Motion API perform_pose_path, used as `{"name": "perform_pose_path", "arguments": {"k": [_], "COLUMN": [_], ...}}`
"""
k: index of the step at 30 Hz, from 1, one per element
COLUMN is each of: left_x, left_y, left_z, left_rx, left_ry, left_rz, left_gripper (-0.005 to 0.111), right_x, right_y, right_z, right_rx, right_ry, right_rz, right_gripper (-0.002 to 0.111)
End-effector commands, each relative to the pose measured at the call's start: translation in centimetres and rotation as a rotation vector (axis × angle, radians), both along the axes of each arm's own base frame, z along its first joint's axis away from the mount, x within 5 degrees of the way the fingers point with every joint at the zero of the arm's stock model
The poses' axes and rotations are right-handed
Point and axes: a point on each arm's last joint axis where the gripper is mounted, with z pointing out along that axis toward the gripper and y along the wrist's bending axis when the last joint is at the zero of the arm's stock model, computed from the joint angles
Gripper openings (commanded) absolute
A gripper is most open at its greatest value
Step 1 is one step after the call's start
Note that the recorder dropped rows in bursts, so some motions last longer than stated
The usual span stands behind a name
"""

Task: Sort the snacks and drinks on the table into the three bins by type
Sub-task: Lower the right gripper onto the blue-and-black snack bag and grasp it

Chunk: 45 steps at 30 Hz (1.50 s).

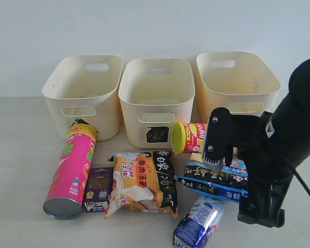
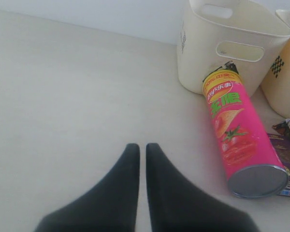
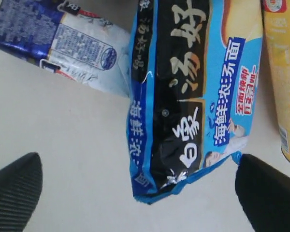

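Across the exterior view, three bins are lined up at the back: the left bin [image 1: 82,95], the middle bin [image 1: 156,98], on which a black scribbled square is made out, and the right bin [image 1: 236,85]. All six items are lying on the bench [image 1: 20,155], so no sorting is judged done. The pink tube [image 1: 72,170] is found at 8 o'clock with its cap against the left bin. The purple carton [image 1: 98,188] and the orange-black packet [image 1: 142,183] sit near 6. The yellow tube [image 1: 188,137] lies at centre, the blue-black packet [image 1: 214,178] at 4 and the soft pack [image 1: 199,223] at 5.

Over to the left wrist view: the left fingers [image 2: 121,193] are pressed together, holding nothing, well apart from the pink tube. A yellow logo and green Chinese characters are seen on it, too blurred to be read.

Now the right wrist view: the right fingers [image 3: 266,193] are spread wide on either side of the blue-black packet, with nothing gripped. "白象" and "汤好" can be read. The flat, crinkly film could be missed or could slip out of the grip. The yellow tube, just beside, could be nudged and set rolling. The soft pack, at the packet's edge, could be dragged along.
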Motion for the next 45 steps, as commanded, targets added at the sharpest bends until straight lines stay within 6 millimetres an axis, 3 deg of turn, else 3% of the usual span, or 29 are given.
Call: {"name": "perform_pose_path", "arguments": {"k": [1, 6, 14, 26, 30, 33, 35, 41, 45], "left_x": [0.0, 0.0, 0.0, 0.0, 0.0, 0.0, 0.0, 0.0, 0.0], "left_y": [0.0, 0.0, 0.0, 0.0, 0.0, 0.0, 0.0, 0.0, 0.0], "left_z": [0.2, 0.2, 0.2, 0.2, 0.2, 0.2, 0.2, 0.2, 0.2], "left_rx": [-0.014, -0.014, -0.014, -0.014, -0.014, -0.014, -0.014, -0.014, -0.014], "left_ry": [-0.011, -0.011, -0.011, -0.011, -0.011, -0.013, -0.011, -0.011, -0.011], "left_rz": [0.005, 0.005, 0.005, 0.005, 0.005, 0.005, 0.005, 0.005, 0.005], "left_gripper": [0.004, 0.004, 0.004, 0.004, 0.004, 0.004, 0.004, 0.004, 0.004], "right_x": [1.0, 2.1, 3.6, 4.9, 4.9, 4.8, 4.7, 4.4, 4.0], "right_y": [0.6, 0.3, 0.7, 1.3, 1.3, 1.1, 0.9, 0.2, 0.1], "right_z": [-1.3, -3.4, -6.0, -7.3, -7.3, -7.4, -7.4, -7.1, -5.3], "right_rx": [0.003, -0.114, -0.160, -0.134, -0.137, -0.149, -0.171, -0.248, -0.222], "right_ry": [-0.006, -0.012, -0.049, -0.132, -0.127, -0.118, -0.101, -0.080, -0.118], "right_rz": [-0.008, -0.006, 0.011, 0.016, 0.009, 0.005, 0.000, 0.014, 0.021], "right_gripper": [0.105, 0.105, 0.105, 0.101, 0.073, 0.035, 0.002, 0.001, 0.000]}}
